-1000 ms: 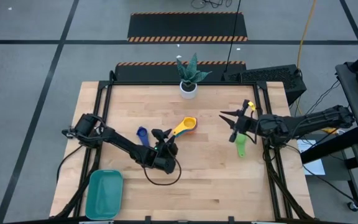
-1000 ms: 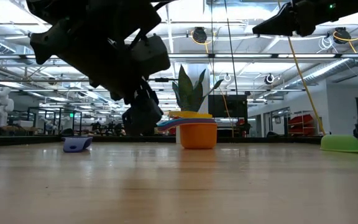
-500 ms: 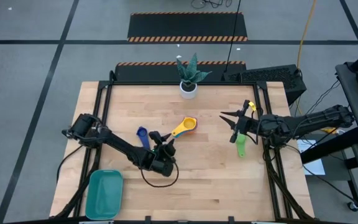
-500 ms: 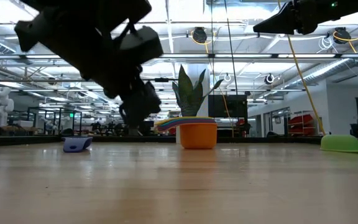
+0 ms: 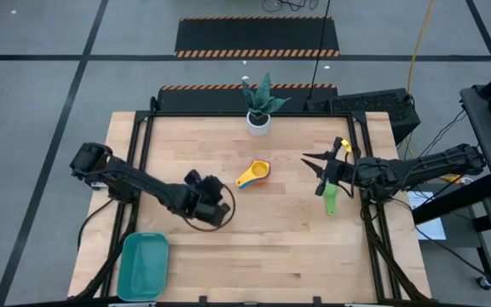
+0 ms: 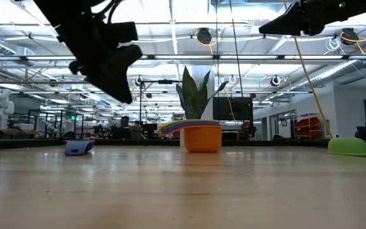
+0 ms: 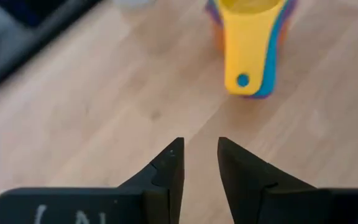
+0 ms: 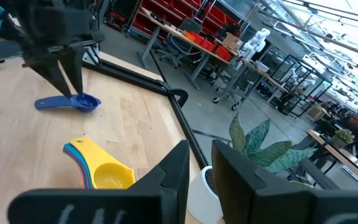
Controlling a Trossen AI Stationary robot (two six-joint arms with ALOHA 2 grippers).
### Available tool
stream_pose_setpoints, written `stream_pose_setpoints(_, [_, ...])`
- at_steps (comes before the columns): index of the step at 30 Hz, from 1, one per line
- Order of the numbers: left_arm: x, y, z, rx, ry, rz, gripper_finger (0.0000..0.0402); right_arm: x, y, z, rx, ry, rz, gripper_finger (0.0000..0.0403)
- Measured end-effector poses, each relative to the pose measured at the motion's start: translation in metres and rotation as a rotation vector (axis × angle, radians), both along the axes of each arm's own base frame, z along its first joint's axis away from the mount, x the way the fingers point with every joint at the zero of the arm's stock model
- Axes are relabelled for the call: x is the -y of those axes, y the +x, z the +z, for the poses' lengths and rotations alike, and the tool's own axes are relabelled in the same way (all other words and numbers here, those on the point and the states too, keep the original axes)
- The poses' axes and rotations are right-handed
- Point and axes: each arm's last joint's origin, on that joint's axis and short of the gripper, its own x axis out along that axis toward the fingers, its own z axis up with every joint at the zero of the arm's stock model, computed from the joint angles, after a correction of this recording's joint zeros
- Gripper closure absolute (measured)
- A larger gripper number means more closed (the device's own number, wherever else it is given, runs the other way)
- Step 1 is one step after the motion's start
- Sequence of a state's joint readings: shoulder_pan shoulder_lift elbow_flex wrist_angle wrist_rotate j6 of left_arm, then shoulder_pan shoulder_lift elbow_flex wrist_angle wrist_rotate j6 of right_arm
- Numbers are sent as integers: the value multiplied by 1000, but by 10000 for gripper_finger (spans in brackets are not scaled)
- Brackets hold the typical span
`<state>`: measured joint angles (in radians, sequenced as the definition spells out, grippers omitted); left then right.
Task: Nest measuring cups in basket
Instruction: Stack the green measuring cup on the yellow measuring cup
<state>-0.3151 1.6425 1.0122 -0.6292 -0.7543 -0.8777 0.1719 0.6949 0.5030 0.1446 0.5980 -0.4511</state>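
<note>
A: How is the left arm set?

B: In the high view it runs from the left edge toward the middle of the frame, low over the surface, bent at the elbow. Its left pincer (image 7: 199, 144) faces the cup stack (image 5: 254, 175), well short of it. The low view has it raised off the wood, upper left.

A: And its fingers?

B: Drawn close, with a thin gap. Nothing sits between them.

A: Which way does the stack lie?

B: Yellow on top, orange and blue showing under it. Its long axis is diagonal in the high view: bowls to the upper right, handles to the lower left, aimed at the left pincer.

A: Where is the navy cup (image 6: 79, 147)?

B: Flat on the surface, left of the stack in the low view. From above the left pincer covers most of it, so I cannot tell there which way its handle points.

A: The right arm?

B: It reaches in from the right edge, stretched level, with the right pincer (image 8: 201, 144) high over the surface. The fingers stand a little apart and hold nothing.

A: The green cup (image 5: 330, 201)?

B: It lies by that wrist, right of centre, with its long axis running up and down the frame.

A: The basket (image 5: 141, 266)?

B: Lower left corner of the surface, well apart from every cup.
</note>
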Motion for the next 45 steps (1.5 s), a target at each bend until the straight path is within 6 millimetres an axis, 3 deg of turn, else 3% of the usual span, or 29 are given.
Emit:
stream_pose_setpoints(4, [-6,-9,-6,-22,-91,150,303,0,0,0,-1,-2,0,344])
stream_pose_setpoints(10, [-1,-6,-14,10,-223,224,294,0,0,-1,-7,-3,0,344])
stream_pose_setpoints(22, [0,-13,-15,80,-280,413,197,0,-1,-8,-56,53,-6,344])
stream_pose_setpoints(30, [1,-10,-27,122,-303,513,159,-4,-1,-13,-86,175,143,344])
stream_pose_setpoints(39, [12,9,-20,324,-342,423,158,-6,-1,-26,-154,356,143,341])
stream_pose_setpoints(45, [16,14,-17,374,-300,358,158,-15,-1,-36,-197,527,114,312])
